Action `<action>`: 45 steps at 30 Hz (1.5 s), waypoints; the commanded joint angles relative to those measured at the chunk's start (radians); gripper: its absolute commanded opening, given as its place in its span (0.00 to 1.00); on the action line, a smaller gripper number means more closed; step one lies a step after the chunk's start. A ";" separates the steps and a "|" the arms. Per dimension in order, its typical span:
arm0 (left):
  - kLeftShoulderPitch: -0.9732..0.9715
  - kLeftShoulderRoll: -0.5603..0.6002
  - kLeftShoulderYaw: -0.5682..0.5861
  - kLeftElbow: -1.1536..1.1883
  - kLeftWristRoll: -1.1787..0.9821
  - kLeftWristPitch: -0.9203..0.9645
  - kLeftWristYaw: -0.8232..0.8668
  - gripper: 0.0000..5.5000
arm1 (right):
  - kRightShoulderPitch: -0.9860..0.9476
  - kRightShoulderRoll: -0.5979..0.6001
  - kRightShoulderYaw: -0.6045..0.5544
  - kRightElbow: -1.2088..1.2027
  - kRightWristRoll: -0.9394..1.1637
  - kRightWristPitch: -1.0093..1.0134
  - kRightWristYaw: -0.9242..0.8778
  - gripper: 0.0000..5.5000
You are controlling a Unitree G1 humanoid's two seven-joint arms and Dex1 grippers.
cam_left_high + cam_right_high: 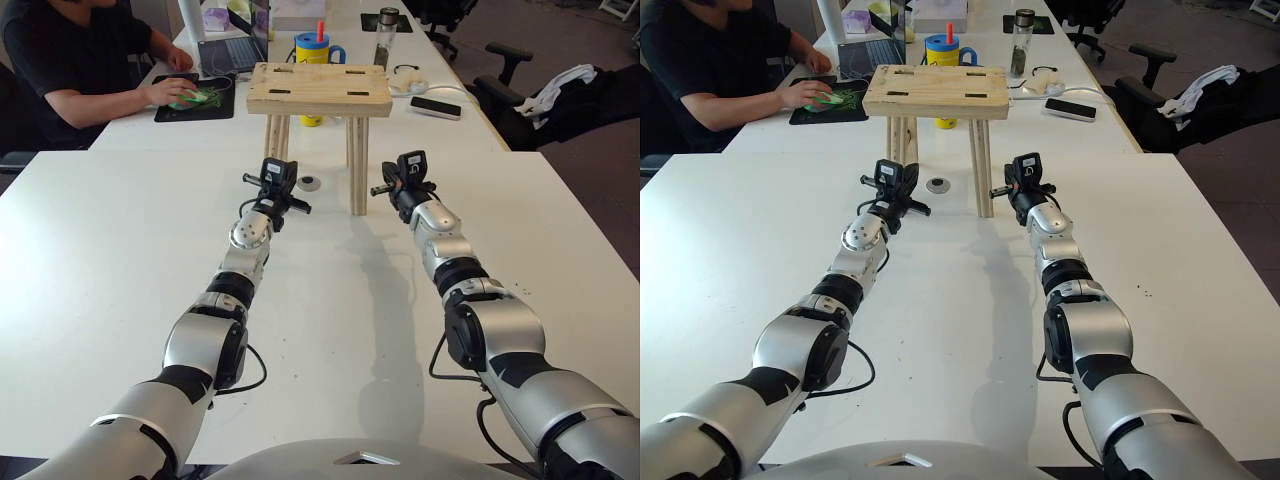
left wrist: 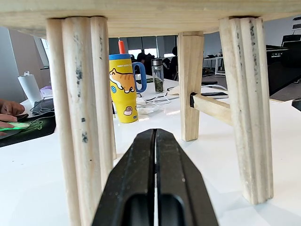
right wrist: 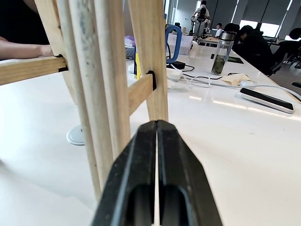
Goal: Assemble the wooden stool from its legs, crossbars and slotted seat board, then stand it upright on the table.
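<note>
**Wooden stool [image 1: 320, 106] stands assembled; both pincers empty**

The stool is upright on the white table [image 1: 120, 250], towards its far edge, straight ahead between the two arms. Its slotted seat board [image 1: 936, 90] sits flat on top of the legs [image 1: 357, 165], and a crossbar [image 2: 214, 109] is seated in its notch between two of them. By this showing, the assembly and the standing up look done.

It is likely stiff and fairly light, with bare, rough wood that should not slip in a grip. The joints appear to be push-fit, so lifting by the seat alone might pull it off the legs. The safer hold is probably low on two opposite legs, close to a crossbar, one pincer per side. A push high on the seat could tip it.

The left gripper [image 1: 272, 178] hovers just in front of the near left legs, fingers pressed together on nothing. The right gripper [image 1: 410, 168] sits just beside the near right leg, not touching it, also closed and empty.

Behind the stool, a yellow mug [image 2: 123, 89] stands on the next table.
</note>
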 commanded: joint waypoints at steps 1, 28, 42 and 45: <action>-0.019 0.002 -0.006 -0.001 0.026 -0.006 0.039 0.00 | 0.012 0.002 -0.009 -0.011 0.006 -0.005 0.000 0.00; 0.054 -0.026 0.022 -0.032 0.000 -0.027 0.028 0.00 | 0.015 -0.023 -0.009 -0.004 -0.005 -0.003 -0.015 0.00; 0.077 -0.001 0.014 -0.033 0.026 -0.047 0.041 0.00 | 0.003 0.020 0.011 0.009 -0.010 -0.011 -0.002 0.00; 0.075 0.000 0.009 -0.042 0.035 -0.047 0.052 0.00 | -0.004 0.026 0.012 0.017 -0.010 -0.012 0.007 0.00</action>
